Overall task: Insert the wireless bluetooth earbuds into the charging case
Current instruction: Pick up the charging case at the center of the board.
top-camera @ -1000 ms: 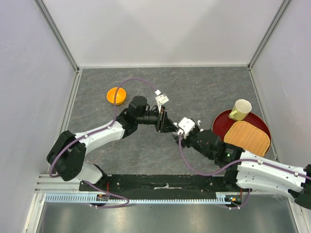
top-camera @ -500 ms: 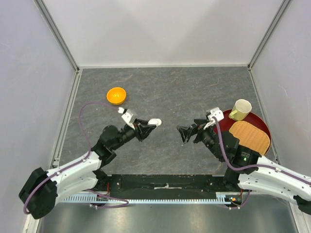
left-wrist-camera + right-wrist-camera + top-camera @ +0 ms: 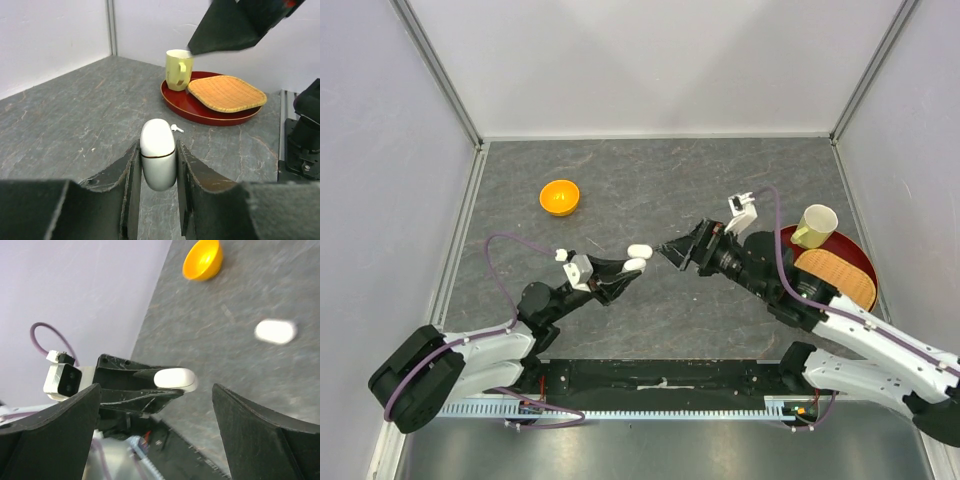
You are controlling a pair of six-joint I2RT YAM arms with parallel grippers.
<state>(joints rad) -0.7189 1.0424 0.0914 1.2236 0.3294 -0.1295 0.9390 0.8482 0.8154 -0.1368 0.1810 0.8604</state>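
Markings: only a thin dark seam is seen round the charging case [image 3: 158, 154]; any writing is too small to tell.
Charging case: glossy white, pill-shaped, lid closed, held above the table [image 3: 720, 170].
Left gripper [image 3: 623, 270]: clamped on the charging case's sides.
Right gripper [image 3: 672, 252]: fingers spread wide, nothing held, near the held case.
Earbud [image 3: 175, 128]: tiny, white, short-stemmed, laid on the table just beyond the case.
Second case [image 3: 640, 250]: white, laid between the grippers.
Red tray [image 3: 210, 111]: loaded with a yellow mug [image 3: 178, 69] and a woven mat [image 3: 226, 92].
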